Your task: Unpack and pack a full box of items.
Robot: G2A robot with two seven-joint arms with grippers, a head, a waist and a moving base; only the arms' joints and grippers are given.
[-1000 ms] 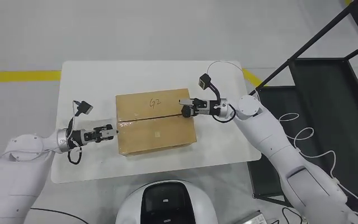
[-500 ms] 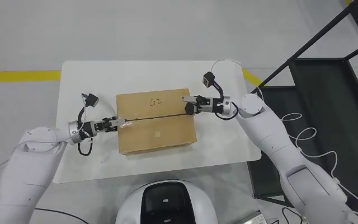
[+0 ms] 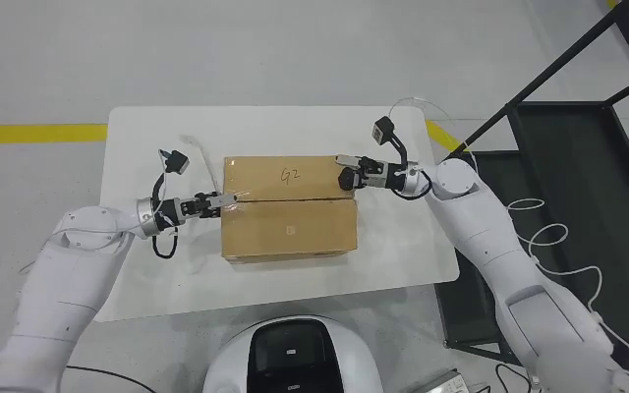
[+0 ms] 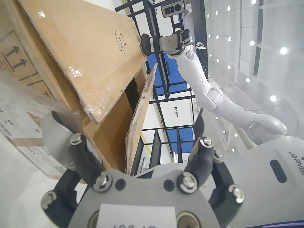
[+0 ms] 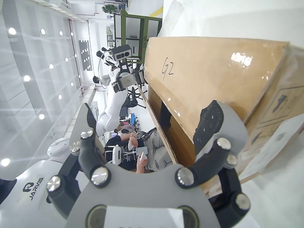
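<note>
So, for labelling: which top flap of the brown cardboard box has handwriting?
The brown cardboard flap farther from the robot; the nearer flap shows none.

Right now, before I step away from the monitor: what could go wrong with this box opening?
1. The left claw and right claw are both open, set at the ends of the marked flap, not clamped on it; it could slip off and drop shut.
2. Nothing pins the box to the table, so lifting the flaps may drag or tilt it.
3. The clear tape on the flap corner might snag a finger.
</note>
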